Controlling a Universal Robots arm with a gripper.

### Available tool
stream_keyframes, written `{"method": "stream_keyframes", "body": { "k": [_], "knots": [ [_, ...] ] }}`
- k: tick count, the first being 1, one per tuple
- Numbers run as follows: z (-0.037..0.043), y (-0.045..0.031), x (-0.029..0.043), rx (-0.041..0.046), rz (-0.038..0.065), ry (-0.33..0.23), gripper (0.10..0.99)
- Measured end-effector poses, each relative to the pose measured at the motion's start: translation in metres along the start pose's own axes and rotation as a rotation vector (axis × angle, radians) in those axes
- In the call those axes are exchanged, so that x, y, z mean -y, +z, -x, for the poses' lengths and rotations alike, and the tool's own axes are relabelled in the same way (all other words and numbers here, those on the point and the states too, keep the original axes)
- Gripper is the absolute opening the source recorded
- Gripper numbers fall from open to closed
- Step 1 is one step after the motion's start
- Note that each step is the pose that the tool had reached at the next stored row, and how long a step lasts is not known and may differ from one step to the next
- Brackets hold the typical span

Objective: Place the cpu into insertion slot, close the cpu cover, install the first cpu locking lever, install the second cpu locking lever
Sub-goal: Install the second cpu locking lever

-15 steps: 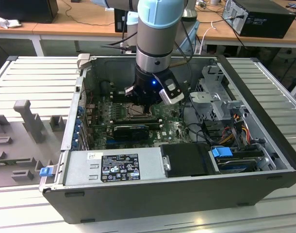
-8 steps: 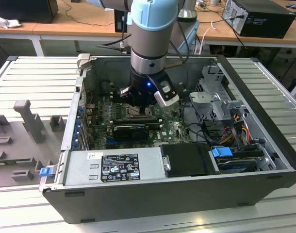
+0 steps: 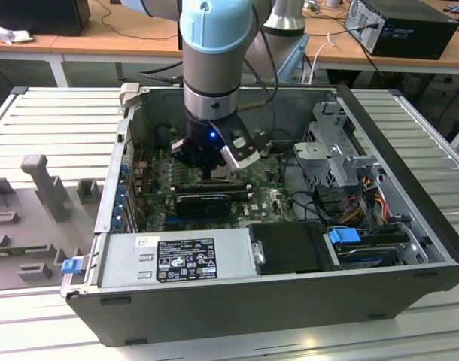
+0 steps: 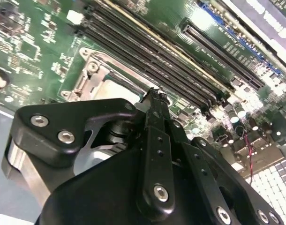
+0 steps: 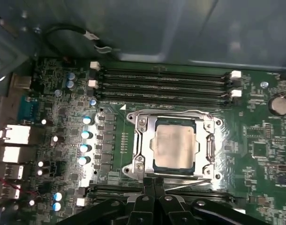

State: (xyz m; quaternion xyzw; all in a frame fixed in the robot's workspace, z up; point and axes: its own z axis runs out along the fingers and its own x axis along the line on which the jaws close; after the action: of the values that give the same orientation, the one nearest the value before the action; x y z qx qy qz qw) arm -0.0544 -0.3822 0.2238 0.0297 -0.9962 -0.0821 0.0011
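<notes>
The gripper (image 5: 154, 183), a black jointed assembly with silver bolts, has its two fingers pressed together with nothing between them, their tips at the edge of the insertion slot (image 5: 175, 144), touching or just above a thin wire lever; which cannot be told. In the second wrist view the closed fingertips (image 4: 154, 96) meet above the slot's silvery rim (image 4: 94, 77). Just past the tips, the cpu (image 5: 175, 143) lies flat in the slot, its pale matte metal face showing through the square cut-out of the cpu cover (image 5: 145, 140), a shiny grey frame that lies down flat around the chip. Beyond the slot run four long black memory slots (image 5: 164, 83) with white clips at their ends. Beside the slot stands a row of small blue-topped capacitors (image 5: 85, 140) on the green motherboard (image 5: 260, 140). In the exterior view the light-blue arm (image 3: 214, 45) reaches straight down into an open grey computer case (image 3: 237, 301), with bundled cables (image 3: 365, 188) and a drive cage well off toward the exterior view's right.
</notes>
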Motion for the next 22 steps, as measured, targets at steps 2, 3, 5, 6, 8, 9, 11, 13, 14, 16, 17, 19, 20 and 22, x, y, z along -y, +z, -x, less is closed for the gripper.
{"method": "stream_keyframes", "body": {
  "k": [2, 3, 5, 6, 8, 9, 11, 13, 14, 16, 17, 19, 20, 22],
  "knots": [
    [-0.0005, 0.0034, 0.0009, -0.0005, 0.007, -0.004, 0.106],
    [-0.0047, 0.0042, 0.0018, 0.0002, 0.017, -0.005, 0.106],
    [-0.0091, 0.0041, 0.0043, 0.0004, 0.021, -0.005, 0.106],
    [-0.0107, 0.0039, 0.0061, 0.0006, 0.024, -0.005, 0.106],
    [-0.0131, 0.0037, 0.0086, 0.0007, 0.034, -0.009, 0.106],
    [-0.0138, 0.0037, 0.0099, 0.0004, 0.039, -0.012, 0.106],
    [-0.0155, 0.0038, 0.0116, 0.0003, 0.049, -0.016, 0.106],
    [-0.0188, 0.0043, 0.0127, 0.0002, 0.061, -0.020, 0.106],
    [-0.0198, 0.0065, 0.0134, 0.0005, 0.068, -0.022, 0.106],
    [-0.0202, 0.0120, 0.0144, 0.0009, 0.074, -0.022, 0.106],
    [-0.0213, 0.0127, 0.0145, 0.0009, 0.077, -0.022, 0.106],
    [-0.0222, 0.0165, 0.0159, 0.0017, 0.089, -0.024, 0.106],
    [-0.0223, 0.0189, 0.0163, 0.0016, 0.091, -0.024, 0.106],
    [-0.0224, 0.0214, 0.0169, 0.0012, 0.093, -0.025, 0.106]
  ]
}}
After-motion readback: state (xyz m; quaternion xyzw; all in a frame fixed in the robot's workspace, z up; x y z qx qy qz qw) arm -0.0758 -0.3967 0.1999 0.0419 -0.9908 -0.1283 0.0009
